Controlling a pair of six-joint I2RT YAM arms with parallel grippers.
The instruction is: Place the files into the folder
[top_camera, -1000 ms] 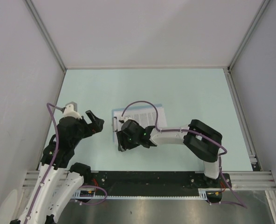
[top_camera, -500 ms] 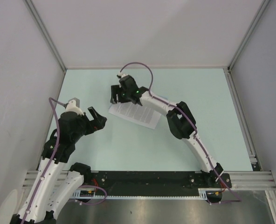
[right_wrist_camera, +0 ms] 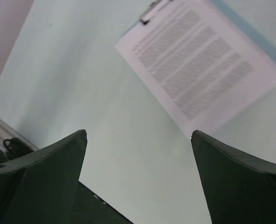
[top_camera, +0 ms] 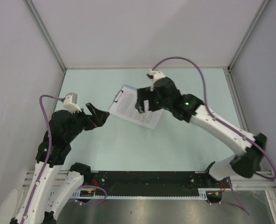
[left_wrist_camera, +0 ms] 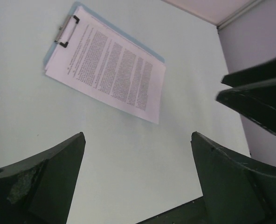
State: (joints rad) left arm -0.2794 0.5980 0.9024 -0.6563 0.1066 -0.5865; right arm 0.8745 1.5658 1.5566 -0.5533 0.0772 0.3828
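The files [top_camera: 131, 110] are a stack of white printed sheets lying on the light-blue folder [top_camera: 127, 87], a clipboard set at an angle in the middle of the table. Their top edge sits at the silver clip [top_camera: 119, 96]. The left wrist view shows the files [left_wrist_camera: 107, 70], a blue folder edge [left_wrist_camera: 128, 39] and the clip [left_wrist_camera: 65, 30]. The right wrist view shows the files [right_wrist_camera: 198, 70] and the folder edge [right_wrist_camera: 250, 32]. My left gripper [top_camera: 100, 115] [left_wrist_camera: 138, 140] is open and empty, left of the folder. My right gripper [top_camera: 142, 105] [right_wrist_camera: 139, 135] is open and empty, above the files.
The pale green table [top_camera: 189, 140] is walled by grey panels with metal rails on the left [top_camera: 44, 37] and right [top_camera: 247, 37]. A black base rail [top_camera: 147, 184] runs along the near edge. My right gripper's fingers [left_wrist_camera: 254, 98] show at the right of the left wrist view.
My right gripper has swung from the folder's clip end to the right and now hangs over the files. The clip end has come into view. My left arm has shifted slightly.
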